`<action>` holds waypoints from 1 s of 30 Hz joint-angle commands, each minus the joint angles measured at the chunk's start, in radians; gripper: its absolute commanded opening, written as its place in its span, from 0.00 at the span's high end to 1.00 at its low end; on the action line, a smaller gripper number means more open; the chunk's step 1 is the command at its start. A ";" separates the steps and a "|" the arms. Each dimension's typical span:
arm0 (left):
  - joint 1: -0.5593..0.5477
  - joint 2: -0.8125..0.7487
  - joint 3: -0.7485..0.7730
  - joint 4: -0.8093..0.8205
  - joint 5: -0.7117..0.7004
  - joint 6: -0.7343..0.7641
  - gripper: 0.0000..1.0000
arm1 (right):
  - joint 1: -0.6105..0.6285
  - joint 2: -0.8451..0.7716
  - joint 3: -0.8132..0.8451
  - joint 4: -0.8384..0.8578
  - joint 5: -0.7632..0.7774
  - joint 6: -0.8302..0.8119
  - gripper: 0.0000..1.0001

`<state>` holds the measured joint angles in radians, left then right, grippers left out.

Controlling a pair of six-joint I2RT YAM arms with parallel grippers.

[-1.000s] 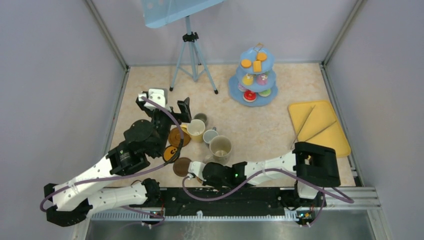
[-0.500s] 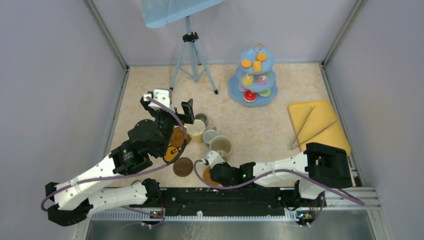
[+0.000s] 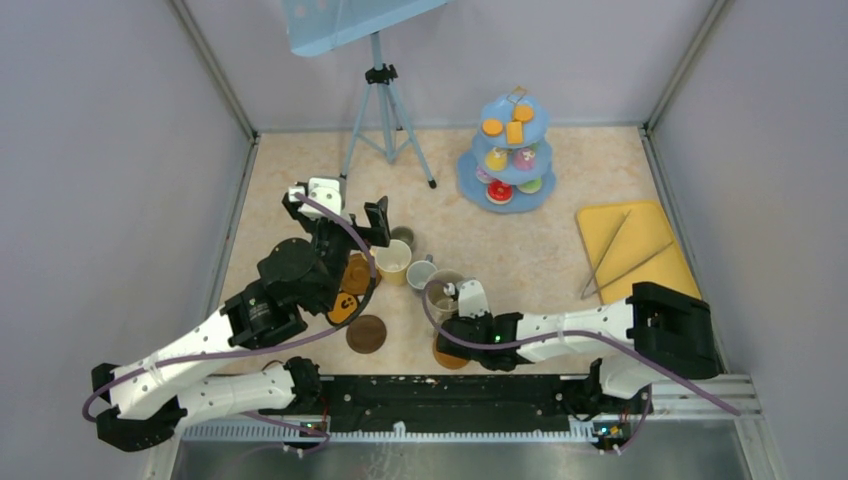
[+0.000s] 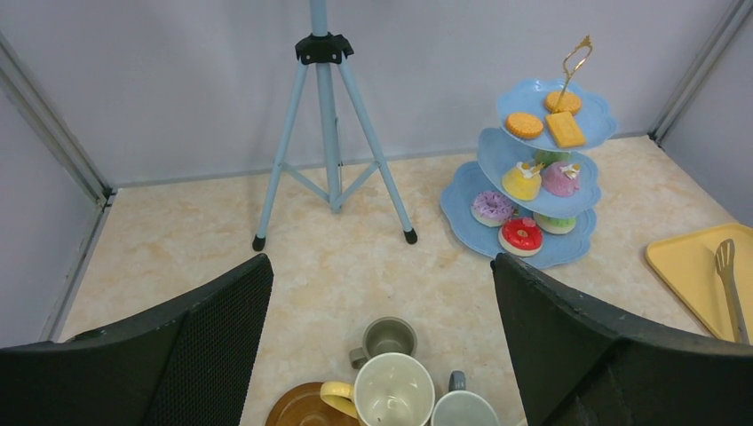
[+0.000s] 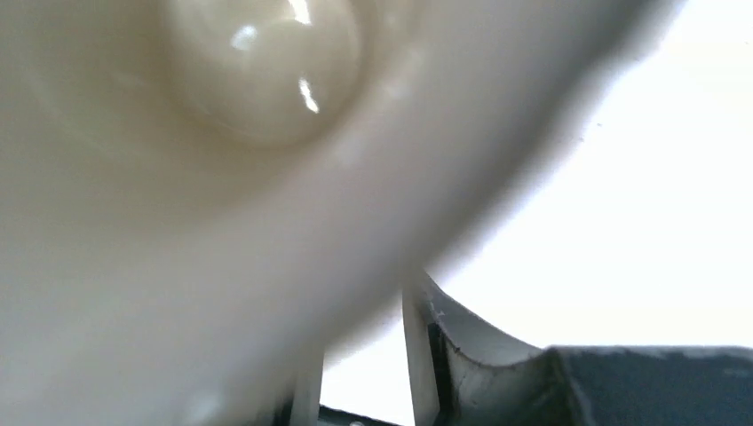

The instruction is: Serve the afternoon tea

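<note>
**Cream mug at the right jaws, cake stand at the back**

The large cream mug sits on the bench, beside a small grey mug and the yellow mug. A second grey mug stands just behind them. The right jaws are at the cream mug, which blurs their wrist view; I cannot tell whether they grip it. The left jaws hang wide open above the mugs. A brown coaster lies nearby. The loaded cake stand stands back right.
</note>
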<state>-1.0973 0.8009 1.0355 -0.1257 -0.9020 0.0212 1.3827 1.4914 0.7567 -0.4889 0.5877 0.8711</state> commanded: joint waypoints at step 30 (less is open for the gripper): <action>0.002 -0.025 -0.031 0.055 0.067 -0.016 0.01 | -0.666 -0.183 0.015 -0.147 0.055 -0.130 0.49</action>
<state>-1.0973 0.8001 1.0191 -0.1055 -0.8547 0.0349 0.7170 1.4128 0.7177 -0.5270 0.7033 0.7830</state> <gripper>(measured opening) 0.987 0.484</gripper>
